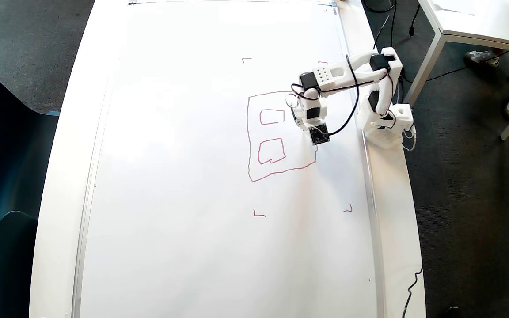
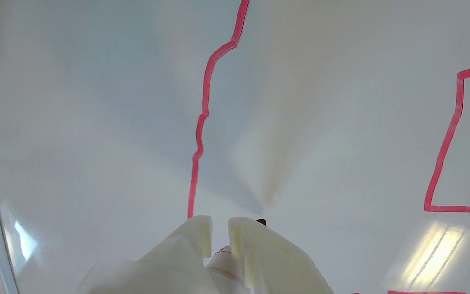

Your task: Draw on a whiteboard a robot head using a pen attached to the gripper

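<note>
The whiteboard (image 1: 184,176) fills the table, and its glossy surface (image 2: 96,122) fills the wrist view. On it is the robot head (image 1: 249,132), a wobbly red rectangle with two small squares (image 1: 272,110) (image 1: 272,139) showing inside. The white gripper (image 1: 301,115) hovers over the rectangle's upper right corner and hides that part. In the wrist view the gripper (image 2: 220,228) is shut on the pen (image 2: 225,261), whose dark tip (image 2: 261,221) touches or nearly touches the board, right of a red line (image 2: 202,114). One red square's edge (image 2: 447,139) lies at the right.
The arm's base (image 1: 385,128) stands on the board's right border, with black cables trailing from it. Small red corner marks (image 1: 259,214) (image 1: 348,209) (image 1: 246,59) frame the drawing. A white side table (image 1: 480,22) and someone's shoes (image 1: 482,56) are at top right; dark chairs (image 1: 2,154) stand left.
</note>
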You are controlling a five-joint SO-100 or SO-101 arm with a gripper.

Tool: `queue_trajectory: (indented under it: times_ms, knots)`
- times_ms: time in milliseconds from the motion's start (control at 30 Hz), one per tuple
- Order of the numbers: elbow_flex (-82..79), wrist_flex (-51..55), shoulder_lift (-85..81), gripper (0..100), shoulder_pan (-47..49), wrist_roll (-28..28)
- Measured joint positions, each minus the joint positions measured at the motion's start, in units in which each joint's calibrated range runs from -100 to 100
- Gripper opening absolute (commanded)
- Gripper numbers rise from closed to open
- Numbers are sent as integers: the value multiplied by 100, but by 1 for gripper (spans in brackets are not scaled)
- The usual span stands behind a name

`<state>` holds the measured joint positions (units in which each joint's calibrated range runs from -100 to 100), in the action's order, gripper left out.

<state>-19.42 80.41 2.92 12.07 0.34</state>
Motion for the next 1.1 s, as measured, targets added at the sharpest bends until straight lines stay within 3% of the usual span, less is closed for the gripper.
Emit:
queue_trajectory:
  times_ms: [633,1100]
  knots:
    - [37,-42,246,1,189,-74]
    - [1169,-59,923,1,196,-74]
